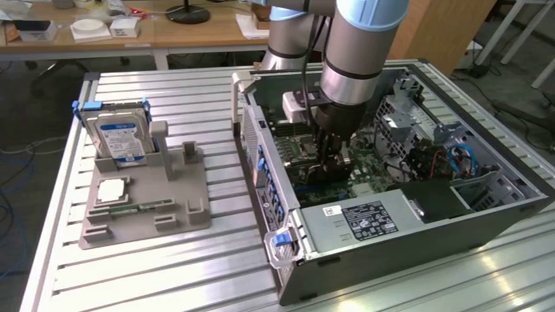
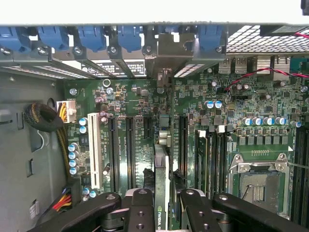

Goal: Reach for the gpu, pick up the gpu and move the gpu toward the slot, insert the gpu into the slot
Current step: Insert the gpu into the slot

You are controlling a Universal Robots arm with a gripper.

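Gripper [image 2: 163, 205] is down inside the open PC case [image 1: 407, 240], fingers [image 2: 140, 208] clamped narrow on the gpu [image 2: 162, 193], held edge-on just above the motherboard [image 2: 140, 130] w/ its metal bracket [image 2: 166, 53] up by the blue rear-slot clips [image 2: 130, 36]. Long black slots flank the card on both sides, a white slot [image 2: 95, 152] sits further off, and the empty CPU socket [image 2: 258, 186] lies beyond. Outside on the slatted table [image 1: 156, 260], a grey fixture [image 1: 143, 208] carries the blue-labelled hard drive [image 1: 119, 138] and a green memory stick [image 1: 139, 209], well apart from the case.
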